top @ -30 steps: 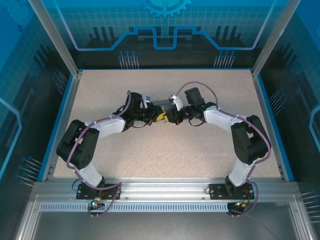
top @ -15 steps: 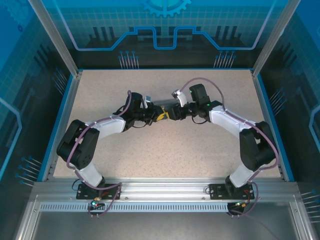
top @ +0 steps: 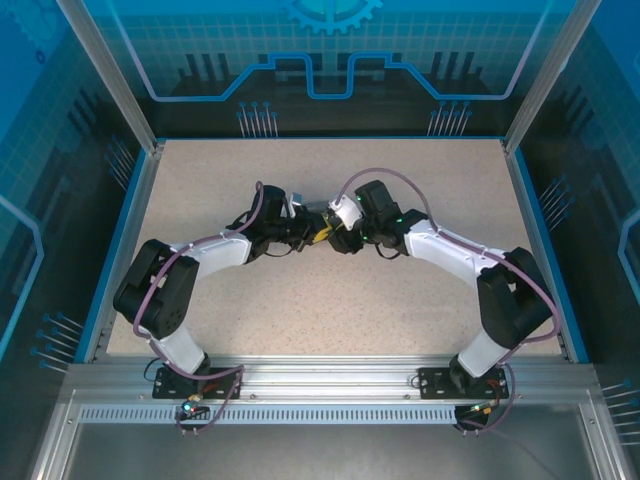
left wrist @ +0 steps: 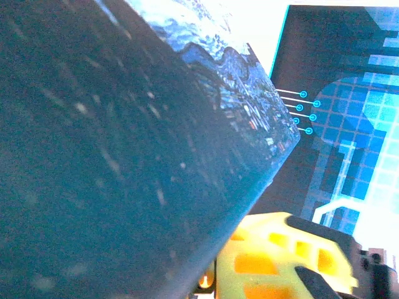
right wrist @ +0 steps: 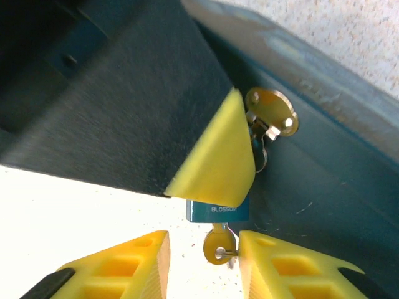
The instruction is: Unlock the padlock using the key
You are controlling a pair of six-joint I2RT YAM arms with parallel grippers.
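Observation:
The small blue padlock (right wrist: 218, 210) hangs against the dark blue tin (right wrist: 324, 187). A yellow-tipped finger (right wrist: 215, 159) of my left gripper (top: 312, 232) covers its upper half, shut on it. The brass key (right wrist: 217, 246) sticks out of the padlock's underside. My right gripper (right wrist: 204, 249) stands open with one yellow finger on each side of the key's head; the right-hand finger touches the small ring through the head, and a gap shows on the left. From above, the two grippers meet at mid-table, the right gripper (top: 336, 236) close against the left.
A second brass key (right wrist: 271, 112) hangs on a ring beside the padlock's shackle. The tin's painted lid (left wrist: 124, 156) lies right against the left wrist camera, with one yellow finger (left wrist: 280, 261) below it. Speckled tabletop (top: 330, 310) stretches around both arms.
My right gripper has opened and let go of the key, which stays in the padlock. The right wrist has shifted left, closer to the left gripper. The left arm has stayed put.

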